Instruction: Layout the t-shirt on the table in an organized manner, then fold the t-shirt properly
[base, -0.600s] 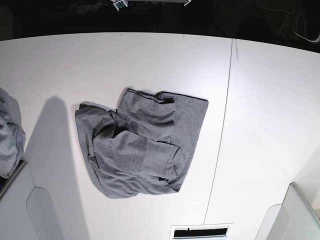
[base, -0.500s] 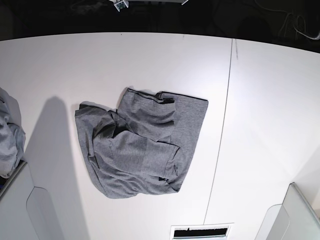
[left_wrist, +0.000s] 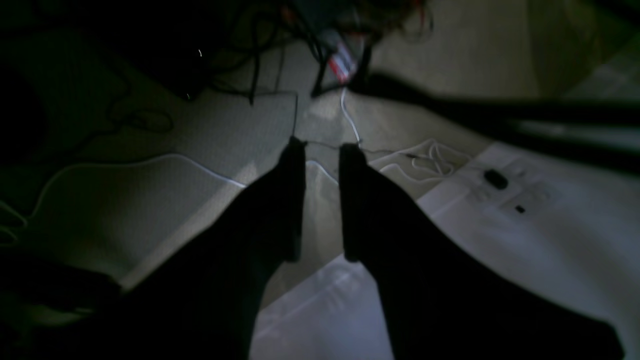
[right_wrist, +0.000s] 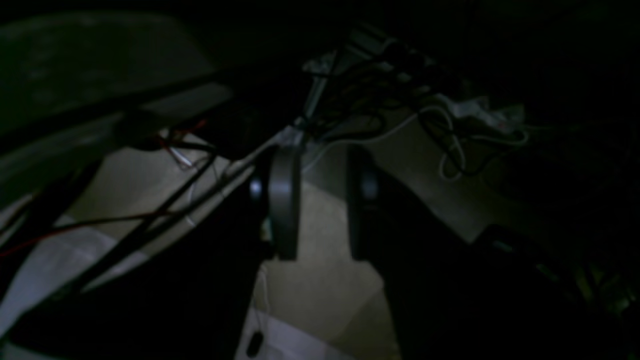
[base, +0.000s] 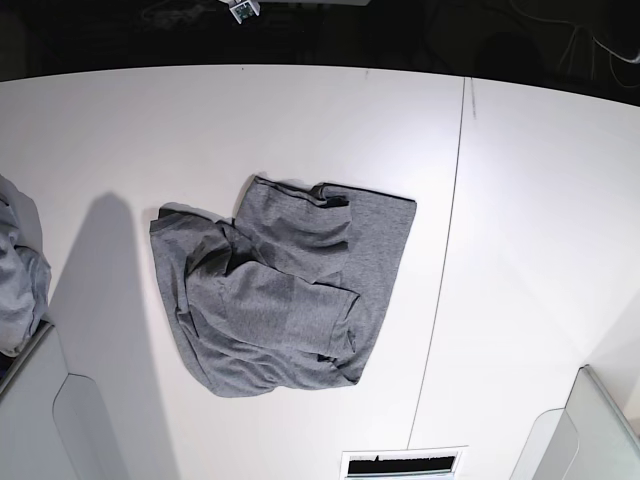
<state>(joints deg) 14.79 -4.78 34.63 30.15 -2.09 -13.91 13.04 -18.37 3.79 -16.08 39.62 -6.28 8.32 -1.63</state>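
Heather-grey knit t-shirt (base: 280, 300): lay rumpled left of the white table's (base: 530, 200) dark seam (base: 445, 250). Soft, limp; best pinched at hem corners. Left gripper (left_wrist: 322, 150) and right gripper (right_wrist: 320, 170): fingers parted, empty.

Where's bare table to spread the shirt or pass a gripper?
Free: the table right of the dark seam, and the far strip beyond the t-shirt. Crowded: left edge, pale cloth bundle; both near corners, grey bins.
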